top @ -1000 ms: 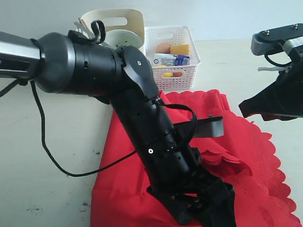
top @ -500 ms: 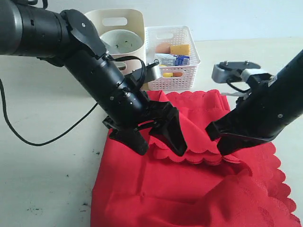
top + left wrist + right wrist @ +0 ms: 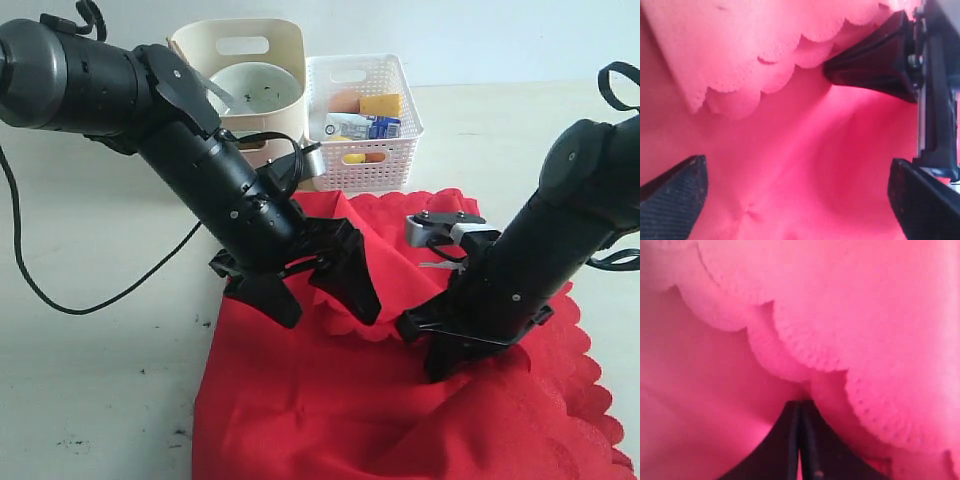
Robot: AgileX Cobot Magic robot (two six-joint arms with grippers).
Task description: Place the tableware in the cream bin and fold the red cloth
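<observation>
The red cloth (image 3: 330, 410) lies spread on the table with a scalloped folded edge across its middle. My left gripper (image 3: 318, 298) hangs open just over that fold, nothing between its fingers (image 3: 675, 195). My right gripper (image 3: 437, 350) is shut, its tips pressed onto the cloth (image 3: 840, 315) beside the scalloped edge. The left wrist view shows the right gripper's black finger (image 3: 875, 65) on the cloth (image 3: 790, 150). The cream bin (image 3: 285, 45) stands at the back with the pale bowl (image 3: 258, 88) inside. Other tableware is partly hidden.
A white lattice basket (image 3: 385, 165) with food items stands right of the cream bin. A black cable (image 3: 60, 290) trails over the pale table (image 3: 100, 380) at the left. The left arm's body leans in front of the cream bin.
The left arm has drawn back from the near edge to the cloth's middle. The right arm has swung in from the right and come down onto the cloth.
</observation>
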